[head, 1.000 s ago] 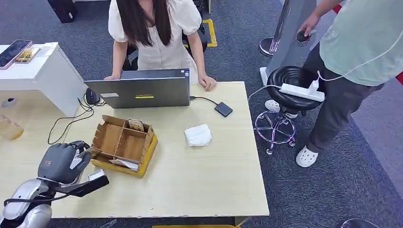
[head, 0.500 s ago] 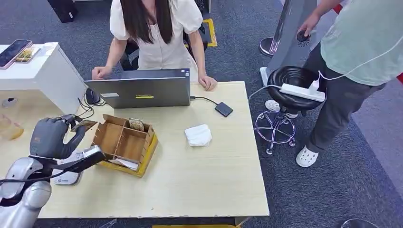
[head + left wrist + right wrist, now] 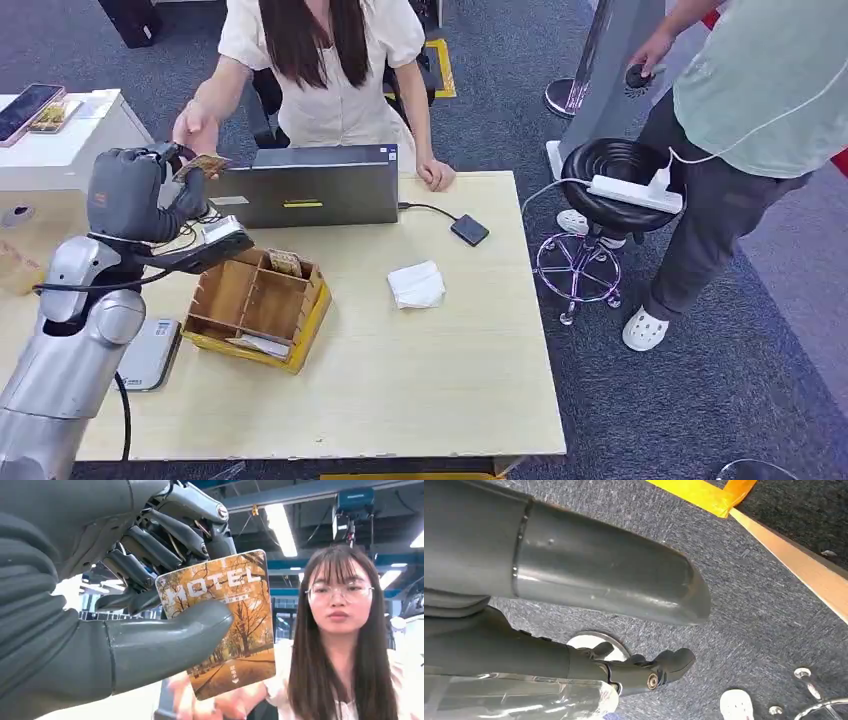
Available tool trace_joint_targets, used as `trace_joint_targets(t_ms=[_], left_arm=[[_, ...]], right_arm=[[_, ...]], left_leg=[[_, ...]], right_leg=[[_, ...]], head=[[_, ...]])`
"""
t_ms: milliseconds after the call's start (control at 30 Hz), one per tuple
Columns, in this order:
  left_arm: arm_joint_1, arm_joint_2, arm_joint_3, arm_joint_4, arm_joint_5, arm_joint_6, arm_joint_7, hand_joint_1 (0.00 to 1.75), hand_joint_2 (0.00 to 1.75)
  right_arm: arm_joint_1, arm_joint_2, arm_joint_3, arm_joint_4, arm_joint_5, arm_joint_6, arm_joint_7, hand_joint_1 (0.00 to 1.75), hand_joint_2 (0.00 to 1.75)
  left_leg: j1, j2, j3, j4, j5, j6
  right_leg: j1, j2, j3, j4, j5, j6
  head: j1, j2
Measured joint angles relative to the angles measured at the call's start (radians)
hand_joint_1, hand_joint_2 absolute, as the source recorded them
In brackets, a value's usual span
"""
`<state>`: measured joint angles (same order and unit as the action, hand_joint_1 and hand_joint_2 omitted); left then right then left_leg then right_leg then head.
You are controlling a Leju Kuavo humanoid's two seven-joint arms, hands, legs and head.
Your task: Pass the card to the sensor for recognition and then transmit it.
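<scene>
Up at the far left of the desk (image 3: pixel 400 400), my left hand (image 3: pixel 135 190) is raised above the desk's back corner, pinching the card (image 3: pixel 203 165) between thumb and fingers. Through my left wrist camera the card (image 3: pixel 225 625) shows an autumn tree picture with the word HOTEL across it; my thumb (image 3: pixel 165 640) presses on its face and the darker fingers (image 3: pixel 165 535) back it from behind. A person's hand (image 3: pixel 192 128) reaches over from behind the laptop (image 3: pixel 300 187) and sits just beside the card, though I cannot tell whether it touches it. Below my forearm, a flat grey device (image 3: pixel 150 352) lies on the desk near its left edge. Just to its right stands a cardboard organiser (image 3: pixel 255 305) with open compartments, a small card propped in a back compartment. Behind it the laptop stands open with its lid facing me, and the seated person in a light top (image 3: pixel 330 60) rests the other hand at the desk's far edge. Further right lie a crumpled white tissue (image 3: pixel 417 284) and a small dark box (image 3: pixel 470 230) on a cable. Beyond the desk's right edge a black stool (image 3: pixel 610 175) carries a white power strip (image 3: pixel 635 193), with a second person (image 3: pixel 740 120) standing beside it. My right hand (image 3: pixel 634 672) hangs over the grey carpet, fingers curled loosely apart around nothing.
</scene>
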<state>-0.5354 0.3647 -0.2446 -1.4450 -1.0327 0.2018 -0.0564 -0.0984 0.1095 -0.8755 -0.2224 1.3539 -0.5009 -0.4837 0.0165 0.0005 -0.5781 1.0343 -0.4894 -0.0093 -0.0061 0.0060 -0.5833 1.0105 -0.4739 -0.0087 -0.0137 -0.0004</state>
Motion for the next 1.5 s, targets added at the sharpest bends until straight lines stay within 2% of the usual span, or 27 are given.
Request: trace_joint_targets(t_ms=[133, 267, 467, 500, 900, 1067, 1333, 1500], left_arm=[[-0.042, -0.019, -0.014, 0.048, -0.014, 0.049, 0.019, 1.75, 1.75], [-0.097, -0.035, -0.029, 0.121, -0.098, 0.132, 0.061, 1.75, 1.75], [-0.115, -0.045, -0.034, 0.196, -0.134, 0.183, 0.078, 1.75, 1.75], [-0.115, -0.045, -0.034, 0.203, -0.135, 0.187, 0.078, 0.00, 1.75], [-0.112, -0.048, -0.032, 0.227, -0.126, 0.230, 0.084, 0.00, 1.75], [-0.107, -0.023, -0.011, 0.237, -0.140, 0.242, 0.101, 0.00, 1.75], [-0.099, 0.039, 0.055, 0.329, -0.171, 0.275, 0.111, 0.00, 1.75], [-0.090, 0.058, 0.074, 0.360, -0.171, 0.281, 0.111, 0.00, 1.75]], right_arm=[[-0.002, 0.003, 0.007, 0.000, 0.000, 0.000, 0.005, 0.00, 0.00], [-0.004, 0.009, 0.017, 0.000, -0.005, 0.000, 0.009, 0.00, 0.00], [-0.004, 0.014, 0.028, 0.001, -0.008, 0.000, 0.016, 0.00, 0.00], [-0.004, 0.014, 0.029, 0.001, -0.008, 0.000, 0.016, 0.00, 0.00], [0.000, 0.014, 0.034, 0.002, -0.014, -0.002, 0.019, 0.00, 0.00], [0.008, 0.014, 0.034, 0.003, -0.016, -0.004, 0.024, 0.00, 0.00], [0.013, 0.014, 0.034, 0.003, -0.027, -0.005, 0.021, 0.00, 0.00], [0.013, 0.014, 0.034, 0.003, -0.028, -0.005, 0.021, 0.00, 0.00]], left_leg=[[0.000, 0.000, 0.000, 0.000, 0.000, 0.000], [0.000, 0.000, 0.000, 0.000, 0.000, 0.000], [0.000, 0.001, 0.000, 0.000, 0.000, 0.000], [0.000, 0.001, 0.000, 0.000, 0.000, 0.000], [0.000, 0.000, -0.001, 0.000, 0.000, 0.000], [0.000, 0.001, -0.001, 0.000, 0.000, 0.000], [0.000, 0.001, -0.001, -0.001, 0.000, 0.000], [0.000, 0.000, -0.001, 0.000, 0.000, 0.000]], right_leg=[[0.000, 0.000, 0.000, 0.000, 0.000, 0.000], [0.000, 0.000, 0.000, 0.000, 0.000, 0.000], [0.000, 0.001, 0.000, 0.000, 0.001, 0.000], [0.000, 0.001, 0.000, 0.000, 0.000, 0.000], [0.000, 0.001, 0.000, 0.000, 0.000, 0.000], [0.000, 0.001, 0.000, 0.001, 0.000, 0.000], [0.000, 0.001, -0.001, 0.001, 0.000, 0.000], [0.000, 0.000, 0.000, 0.001, 0.000, 0.000]], head=[[0.000, 0.000], [0.000, 0.000], [0.000, 0.000], [0.000, 0.000], [0.000, 0.000], [0.000, 0.000], [0.000, 0.000], [0.000, 0.000]])
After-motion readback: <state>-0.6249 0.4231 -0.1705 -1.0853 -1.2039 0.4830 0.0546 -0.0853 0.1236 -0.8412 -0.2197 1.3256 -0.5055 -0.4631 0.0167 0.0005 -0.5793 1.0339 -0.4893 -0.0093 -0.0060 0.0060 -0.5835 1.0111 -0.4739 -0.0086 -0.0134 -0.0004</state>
